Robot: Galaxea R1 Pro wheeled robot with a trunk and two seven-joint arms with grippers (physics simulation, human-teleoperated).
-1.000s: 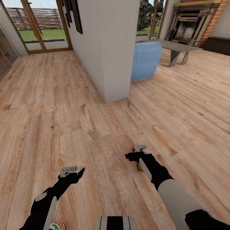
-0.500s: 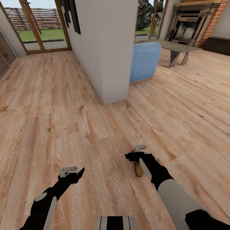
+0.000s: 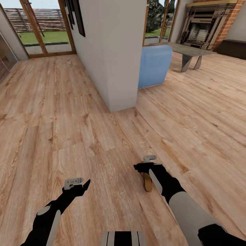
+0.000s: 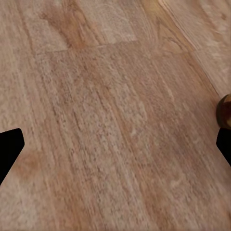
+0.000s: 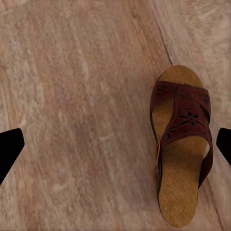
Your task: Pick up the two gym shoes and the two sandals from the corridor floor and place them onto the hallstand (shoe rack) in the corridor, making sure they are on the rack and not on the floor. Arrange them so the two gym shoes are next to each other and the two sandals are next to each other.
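One dark-brown sandal with a tan footbed lies flat on the corridor floor. It sits off to one side, under my open right gripper, and nothing is between the fingers. From the head camera the sandal shows partly beside my right forearm, just behind the right gripper. My left gripper hovers open over bare planks, with a brown edge at the rim of its wrist view. The gym shoes, the second sandal and the hallstand are out of view.
A grey-white wall end juts out ahead. Behind it are a blue armchair, a low grey table and a brick fireplace. Glass doors close the corridor at the far left.
The head view has shifted slightly, so the camera moved. A gym shoe at the bottom left edge has slipped out of view. More of the sandal shows beside my right forearm. Both grippers stay open.
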